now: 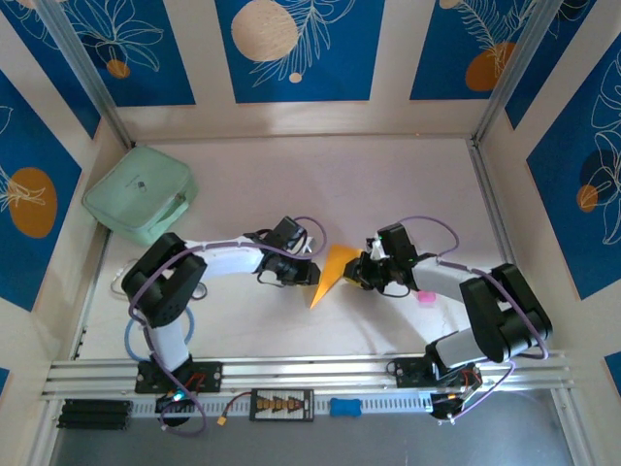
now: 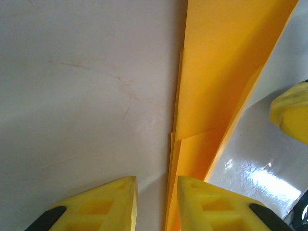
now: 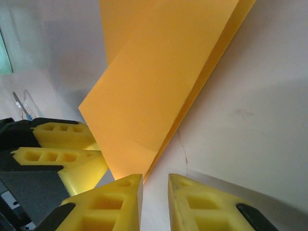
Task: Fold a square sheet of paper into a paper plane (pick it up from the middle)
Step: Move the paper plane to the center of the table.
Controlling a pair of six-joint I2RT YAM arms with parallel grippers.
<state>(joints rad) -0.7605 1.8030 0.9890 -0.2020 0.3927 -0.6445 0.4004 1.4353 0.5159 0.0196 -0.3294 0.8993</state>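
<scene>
Top external | white table (image 1: 243, 330) | blue-patterned walls (image 1: 320, 68) | left pincer (image 1: 310, 277), right pincer (image 1: 351, 276) slightly apart at folded paper (image 1: 333, 270)

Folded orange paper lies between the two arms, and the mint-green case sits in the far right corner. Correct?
No: the mint-green case sits in the far left corner, as the top external view shows. About the folded orange paper you are right.
</scene>
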